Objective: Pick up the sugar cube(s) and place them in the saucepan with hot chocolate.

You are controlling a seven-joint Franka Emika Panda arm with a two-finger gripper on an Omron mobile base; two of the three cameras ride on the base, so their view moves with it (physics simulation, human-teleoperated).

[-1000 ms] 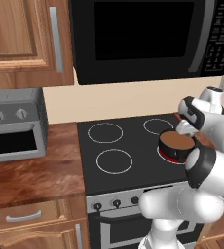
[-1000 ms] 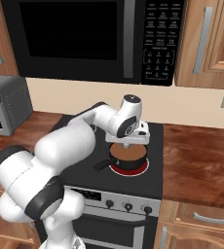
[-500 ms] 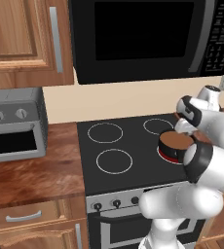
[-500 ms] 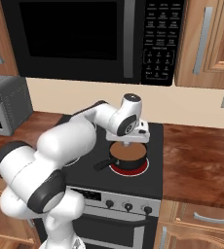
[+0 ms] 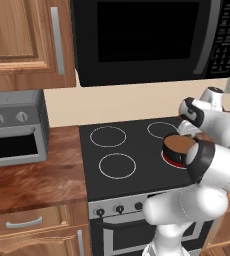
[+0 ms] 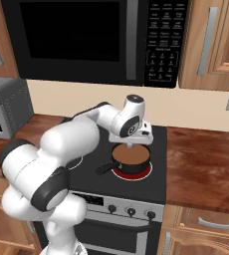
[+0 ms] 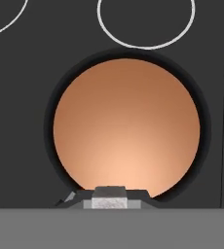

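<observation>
The gripper (image 7: 110, 198) hung directly above the saucepan with hot chocolate (image 7: 126, 127), its jaws narrowed on a pale sugar cube (image 7: 110, 193). The pan sat on the stove (image 6: 159, 164), over the glowing red burner (image 6: 144, 174). Released near the pan's rim, the cube could have bounced out.
</observation>
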